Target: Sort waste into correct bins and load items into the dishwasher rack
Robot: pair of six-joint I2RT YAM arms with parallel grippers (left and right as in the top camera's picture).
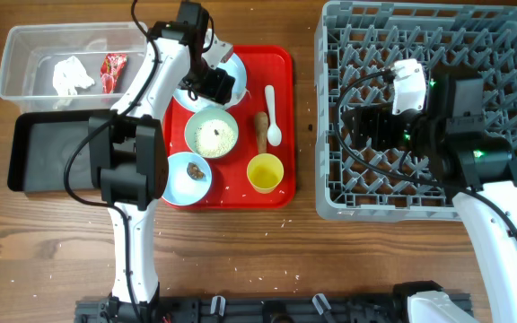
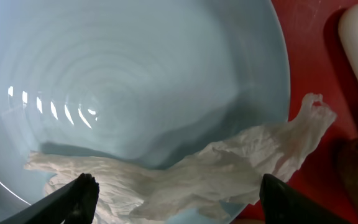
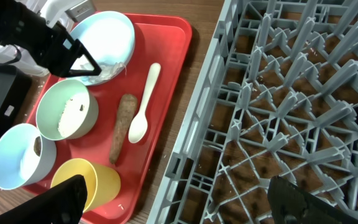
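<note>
My left gripper (image 1: 212,82) is open low over the pale blue plate (image 1: 239,67), its fingers (image 2: 179,186) on either side of a crumpled white paper (image 2: 216,168) that lies on the plate (image 2: 135,74). My right gripper (image 1: 362,126) hovers open and empty over the left part of the grey rack (image 1: 348,36). On the red tray are a mint bowl (image 1: 190,126) with rice crumbs (image 1: 214,137), a blue bowl (image 1: 176,184) with a brown lump (image 1: 196,170), a yellow cup (image 1: 265,172), a white spoon (image 1: 272,117) and a brown stick (image 1: 261,130).
The clear tub (image 1: 16,40) at the back left holds another white paper (image 1: 72,74) and the red wrapper (image 1: 112,72). The black tray (image 1: 52,152) lies in front of it. The red tray (image 1: 281,67) sits between the bins and the rack.
</note>
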